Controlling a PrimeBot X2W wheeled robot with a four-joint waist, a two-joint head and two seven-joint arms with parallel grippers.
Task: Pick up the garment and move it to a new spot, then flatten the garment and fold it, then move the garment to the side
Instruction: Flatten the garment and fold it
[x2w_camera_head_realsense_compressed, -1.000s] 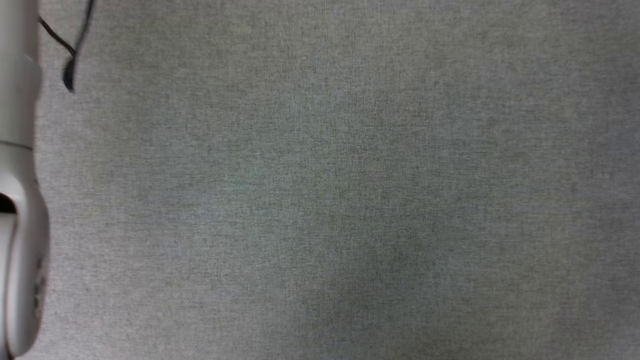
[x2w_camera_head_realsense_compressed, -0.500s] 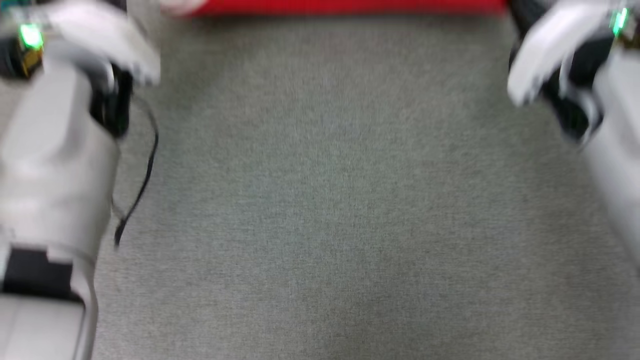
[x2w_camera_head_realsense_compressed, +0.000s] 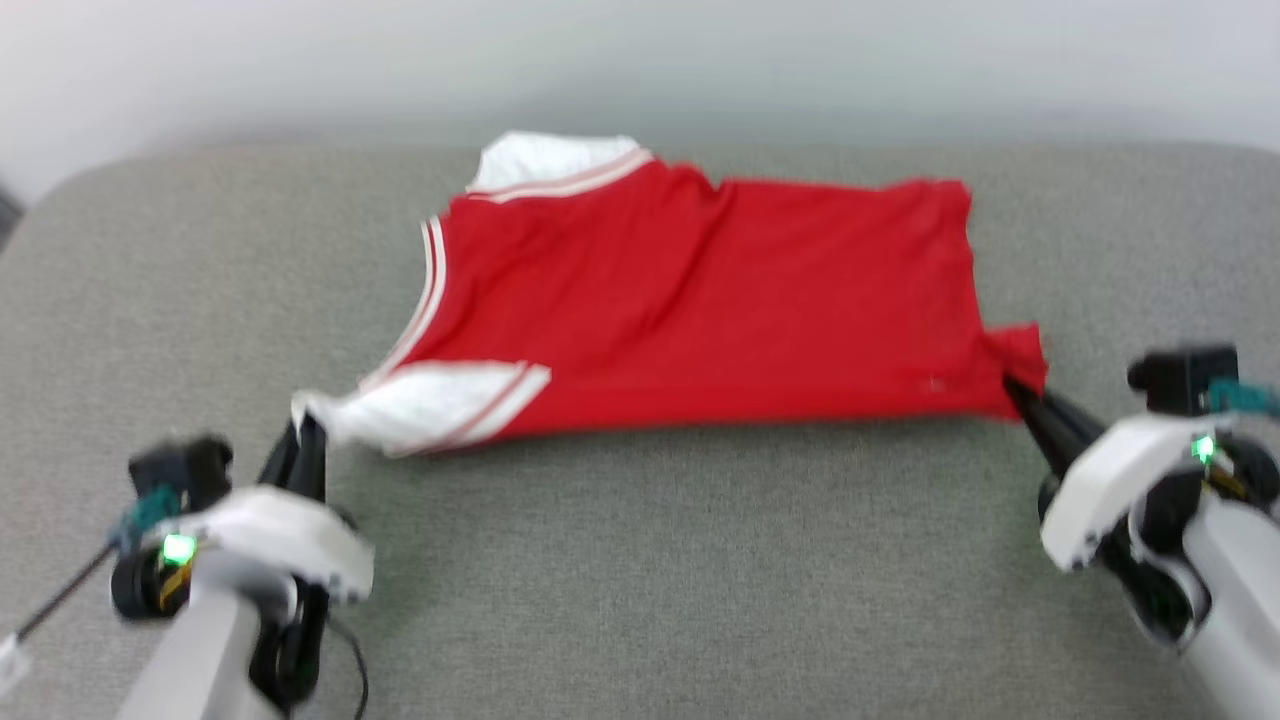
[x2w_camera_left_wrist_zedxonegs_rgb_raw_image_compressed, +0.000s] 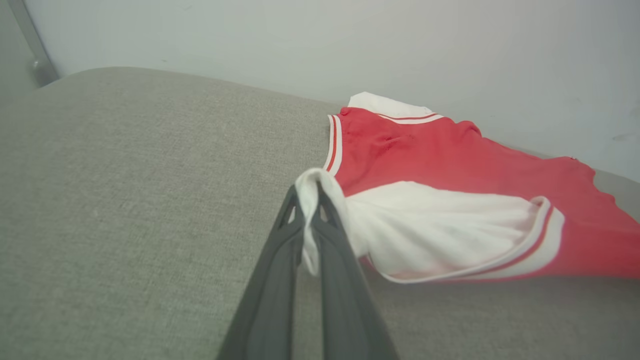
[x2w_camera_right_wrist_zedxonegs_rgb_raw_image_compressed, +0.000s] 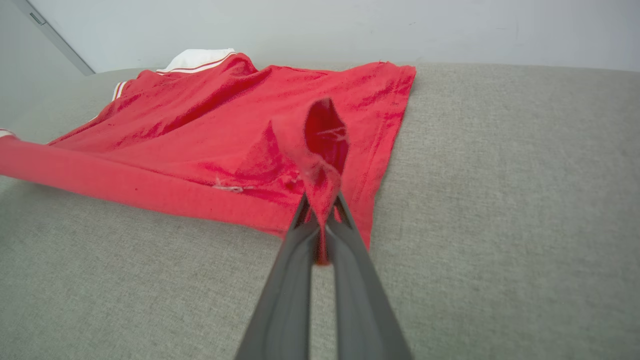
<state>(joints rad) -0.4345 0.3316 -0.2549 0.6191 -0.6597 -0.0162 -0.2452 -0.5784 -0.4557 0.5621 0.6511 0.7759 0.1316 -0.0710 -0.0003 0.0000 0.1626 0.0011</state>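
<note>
The garment (x2w_camera_head_realsense_compressed: 700, 300) is a red jersey with white sleeves and striped trim, spread across the grey cushion with its plain red side up. My left gripper (x2w_camera_head_realsense_compressed: 308, 425) is shut on the tip of the near white sleeve (x2w_camera_left_wrist_zedxonegs_rgb_raw_image_compressed: 440, 225), pinched between its dark fingers (x2w_camera_left_wrist_zedxonegs_rgb_raw_image_compressed: 280, 250). My right gripper (x2w_camera_head_realsense_compressed: 1015, 385) is shut on the near red hem corner (x2w_camera_right_wrist_zedxonegs_rgb_raw_image_compressed: 320, 145), which bunches up above its fingers (x2w_camera_right_wrist_zedxonegs_rgb_raw_image_compressed: 345, 250). The near edge of the garment (x2w_camera_right_wrist_zedxonegs_rgb_raw_image_compressed: 150, 190) stretches between the two grips and lifts a little off the surface. Any lettering is hidden.
The grey fabric surface (x2w_camera_head_realsense_compressed: 640, 580) runs wide in front of the garment and to both sides. A pale wall (x2w_camera_head_realsense_compressed: 700, 60) rises just behind the far edge. A black cable (x2w_camera_head_realsense_compressed: 350, 660) hangs by my left forearm.
The head camera has swung up from the bare grey surface, so the whole garment and both grippers have come into view. The garment itself has been carried across and lowered in both grippers.
</note>
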